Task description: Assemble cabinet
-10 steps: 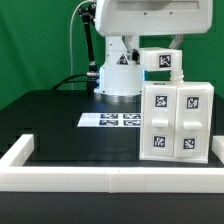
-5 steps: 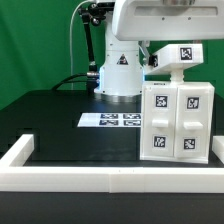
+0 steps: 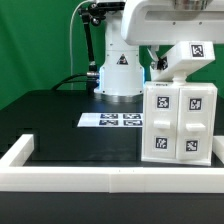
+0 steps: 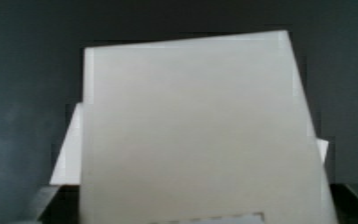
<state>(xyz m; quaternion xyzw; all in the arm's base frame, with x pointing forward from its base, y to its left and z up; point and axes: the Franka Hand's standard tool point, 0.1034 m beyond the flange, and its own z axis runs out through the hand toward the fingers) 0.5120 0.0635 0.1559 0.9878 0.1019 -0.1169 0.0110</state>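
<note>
A: Position of the cabinet body (image 3: pixel 178 122) relative to the gripper (image 3: pixel 160 55)?

B: Straight below. Stands upright on the table (image 3: pixel 60 125), just behind the border wall (image 3: pixel 100 178), at the exterior view's right.

A: And the state of the gripper?

B: Closed on the top panel (image 3: pixel 182 64), with the jaws kept wide by this broad piece. Grip place mostly hidden behind the panel. In the wrist view, only a plain white face of the panel (image 4: pixel 194 125), filling roughly half the picture.

A: Lie of the panel?

B: Tilted, higher toward the exterior view's right. Long side from back left to front right, at a slant over the body. Lower corner very near the body, maybe touching; hard to tell. Probably needs levelling first, then lowering straight down.

A: Look of the cabinet?

B: White, boxy, front divided in blocks. Four black-and-white square tags there, two more on the held panel.
</note>
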